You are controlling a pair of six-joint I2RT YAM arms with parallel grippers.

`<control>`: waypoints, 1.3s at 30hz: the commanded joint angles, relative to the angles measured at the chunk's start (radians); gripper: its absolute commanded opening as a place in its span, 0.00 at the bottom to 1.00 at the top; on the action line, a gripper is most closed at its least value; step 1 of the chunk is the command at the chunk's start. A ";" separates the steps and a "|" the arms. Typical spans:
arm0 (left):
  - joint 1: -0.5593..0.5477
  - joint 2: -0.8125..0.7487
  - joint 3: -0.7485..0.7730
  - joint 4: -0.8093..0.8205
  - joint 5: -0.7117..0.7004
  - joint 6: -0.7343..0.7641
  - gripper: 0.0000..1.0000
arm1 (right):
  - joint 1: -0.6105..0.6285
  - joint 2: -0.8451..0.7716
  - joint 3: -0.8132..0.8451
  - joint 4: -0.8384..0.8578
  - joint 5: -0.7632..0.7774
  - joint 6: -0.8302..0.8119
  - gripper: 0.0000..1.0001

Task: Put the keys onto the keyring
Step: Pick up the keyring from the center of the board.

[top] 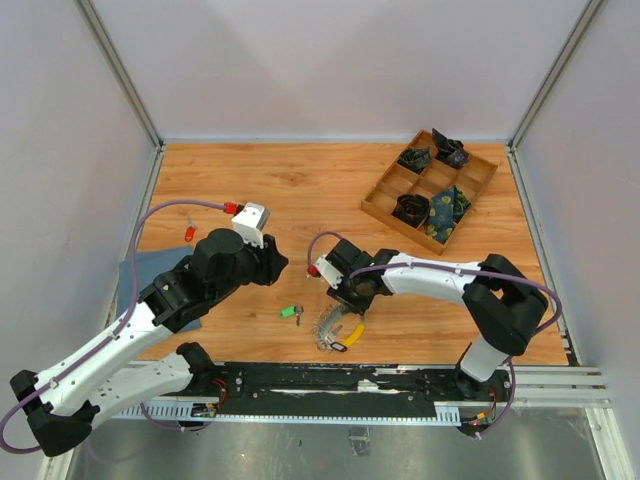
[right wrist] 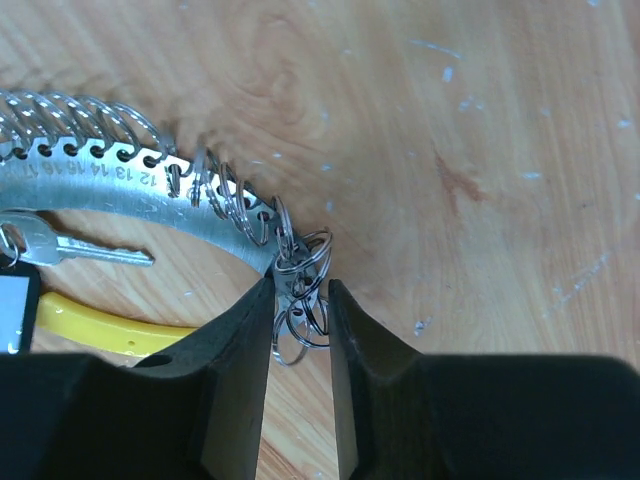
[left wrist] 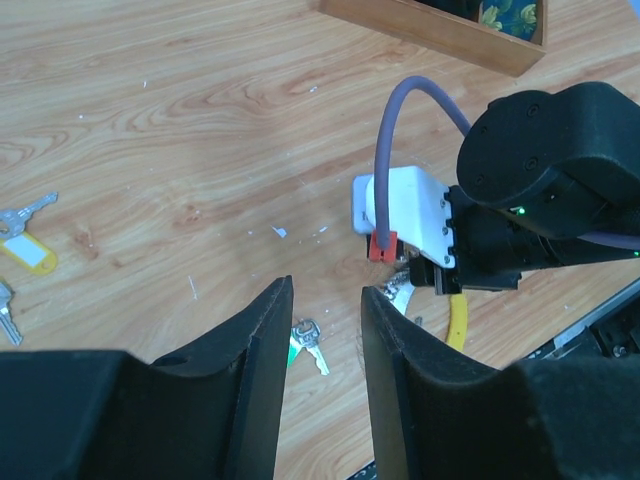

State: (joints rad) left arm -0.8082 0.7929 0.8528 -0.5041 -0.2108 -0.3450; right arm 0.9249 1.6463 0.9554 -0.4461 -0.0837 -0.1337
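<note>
**Table** (top: 300, 190): wood board, bearing everything listed below.

**Tray** (left wrist: 430, 32): stood at the far right and held dark rolls. No part in this step.

**Left gripper** (left wrist: 326, 300): hovered over the board, jaws released, nothing between them.

**Right gripper** (right wrist: 300, 288): jaws part open at the keyring's end, straddling the band tip and a cluster of small rings.

**Keyring** (right wrist: 120, 185): lay near the front edge between the arms. It was a numbered metal band hung with small rings, with a yellow sleeve (right wrist: 100, 325) beside it and one key (right wrist: 90, 250) already strung.

**Green key** (left wrist: 305, 342): lay loose, just left of the keyring and under the left gripper's tips.

**Other keys** (left wrist: 25, 215): lay well apart, further left.

**Handling note:** the pinch probably served best on the stiff band, not the loose rings, keeping the end steady. The green key was likely best taken by its head, leaving its hole free.
</note>
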 commanded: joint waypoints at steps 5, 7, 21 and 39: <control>0.004 0.009 0.039 0.015 -0.022 0.009 0.39 | -0.125 -0.084 -0.030 -0.010 0.179 0.111 0.34; 0.004 0.016 0.034 0.021 -0.021 0.006 0.39 | -0.150 -0.133 -0.034 -0.009 0.203 0.114 0.46; -0.001 0.033 -0.175 0.190 0.238 -0.146 0.39 | -0.149 -0.570 -0.197 0.162 -0.118 0.071 0.59; -0.002 -0.209 -0.431 0.364 -0.003 -0.191 0.43 | 0.169 -0.654 -0.411 0.283 -0.397 -0.965 0.43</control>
State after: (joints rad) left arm -0.8085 0.5961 0.4629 -0.2474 -0.1654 -0.5232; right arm 1.0828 0.9184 0.4736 -0.0891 -0.4026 -0.8345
